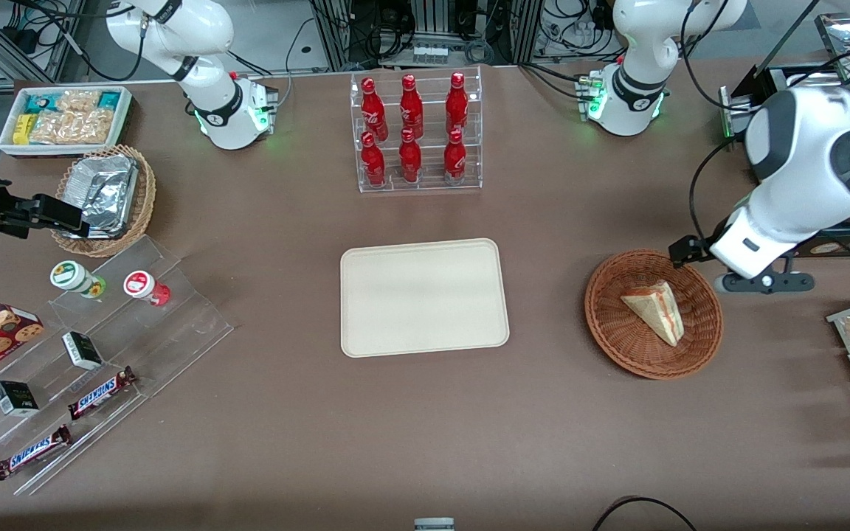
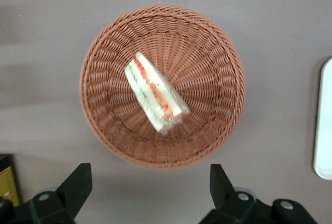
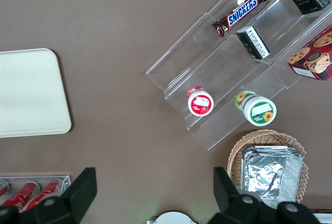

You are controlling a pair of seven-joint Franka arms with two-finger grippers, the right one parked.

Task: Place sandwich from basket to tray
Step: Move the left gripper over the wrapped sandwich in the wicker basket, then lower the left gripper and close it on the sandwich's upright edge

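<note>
- The jaws of the gripper (image 2: 148,182) are spread wide apart with nothing between them; in the wrist view both fingertips (image 2: 78,180) are seen over bare table just outside the basket rim.
- The gripper is held above the basket (image 1: 609,332), at the rim farther from the front camera, and looks straight down. Judged: this is a pre-grasp hover, with the opening kept wide so the wedge can be straddled on descent.
- The sandwich (image 1: 655,310) lies in the basket, near the middle of the bowl, standing on its edge with its red, orange and green filling edge turned up. It is not touched by the fingers.
- Nothing else is seen in the basket.
- The tray (image 1: 366,324) lies flat on the table, well apart from the basket toward the parked arm's end, with nothing on it. Judged: the transfer has not begun.
- Judged: the wedge sits diagonally to the jaw line, so a wrist turn may be needed for the pads to meet the two bread faces.
- Farther from the basket than the tray, a rack of red bottles (image 1: 414,133) is noted.
</note>
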